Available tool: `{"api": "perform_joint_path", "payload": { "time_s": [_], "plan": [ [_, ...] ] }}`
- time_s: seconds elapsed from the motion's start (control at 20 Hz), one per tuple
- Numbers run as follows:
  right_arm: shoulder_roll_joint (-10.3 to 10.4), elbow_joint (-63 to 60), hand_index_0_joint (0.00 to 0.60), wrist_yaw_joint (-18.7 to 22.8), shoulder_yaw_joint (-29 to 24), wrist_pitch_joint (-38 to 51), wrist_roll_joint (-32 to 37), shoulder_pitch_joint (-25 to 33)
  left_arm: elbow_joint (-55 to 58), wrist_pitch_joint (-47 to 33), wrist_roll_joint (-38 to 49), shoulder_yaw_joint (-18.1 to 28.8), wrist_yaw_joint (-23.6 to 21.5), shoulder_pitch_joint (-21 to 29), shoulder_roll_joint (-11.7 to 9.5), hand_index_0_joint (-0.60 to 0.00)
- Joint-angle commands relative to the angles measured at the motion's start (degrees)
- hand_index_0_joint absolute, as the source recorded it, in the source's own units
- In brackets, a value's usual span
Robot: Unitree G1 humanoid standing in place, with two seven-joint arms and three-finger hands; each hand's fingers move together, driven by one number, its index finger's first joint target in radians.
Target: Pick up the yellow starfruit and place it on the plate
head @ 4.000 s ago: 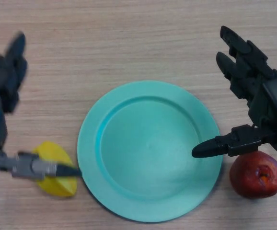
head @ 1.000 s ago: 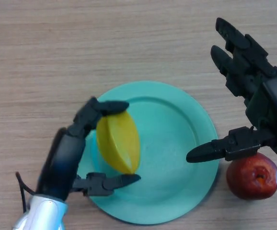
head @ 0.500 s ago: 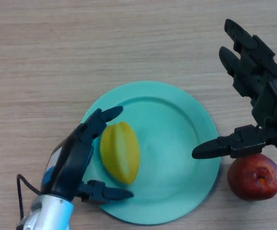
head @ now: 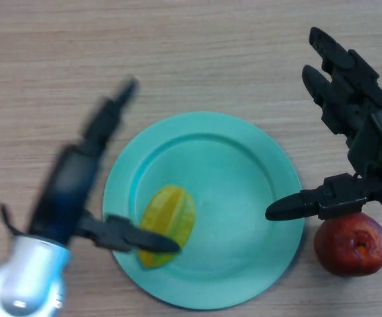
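The yellow starfruit [head: 170, 219] lies on the lower left part of the teal plate [head: 244, 165]. My left hand [head: 78, 178] is open just left of the plate, fingers stretched toward the upper right, and its thumb crosses in front of the fruit's lower edge. Nothing is held in it. My right hand [head: 359, 125] hovers open over the plate's right rim, its thumb pointing left above the plate.
A red apple [head: 349, 243] sits on the wooden table [head: 178, 59] just right of the plate, under my right hand's thumb.
My left hand carried the starfruit from the table onto the plate, let go of it, and now pulls back to the left. The fruit has tipped lower on the plate. My right hand barely moved.
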State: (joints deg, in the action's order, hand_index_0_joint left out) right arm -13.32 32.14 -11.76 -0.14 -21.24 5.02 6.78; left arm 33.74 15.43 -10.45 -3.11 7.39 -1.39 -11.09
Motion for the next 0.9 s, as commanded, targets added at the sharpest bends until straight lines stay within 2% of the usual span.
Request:
{"api": "perform_joint_path", "payload": {
  "time_s": [0.05,0.15,0.35,0.55,0.9],
  "plan": [
    [-1.3,4.2,0.0,0.2,-2.9,8.1,2.5,1.4,4.9,-6.3,9.2,7.6,-1.6,3.6,-1.9,0.0],
    [-1.5,4.4,0.0,-0.2,-3.2,7.8,2.5,1.6,3.6,-7.0,16.8,13.1,-0.4,5.0,-4.0,0.0],
    [-1.8,4.9,0.0,-0.3,-4.3,8.0,3.2,1.1,-0.6,-8.7,19.8,16.3,0.5,4.2,-5.5,0.0],
    [-2.0,5.3,0.0,0.4,-5.0,8.5,4.1,0.7,-0.4,-6.8,21.3,16.5,0.5,4.9,-5.9,0.0],
    [-1.7,4.5,0.0,1.8,-4.7,11.3,4.7,0.6,-0.4,-5.9,18.4,15.5,-0.6,6.4,-6.2,0.0]
  ]
}}
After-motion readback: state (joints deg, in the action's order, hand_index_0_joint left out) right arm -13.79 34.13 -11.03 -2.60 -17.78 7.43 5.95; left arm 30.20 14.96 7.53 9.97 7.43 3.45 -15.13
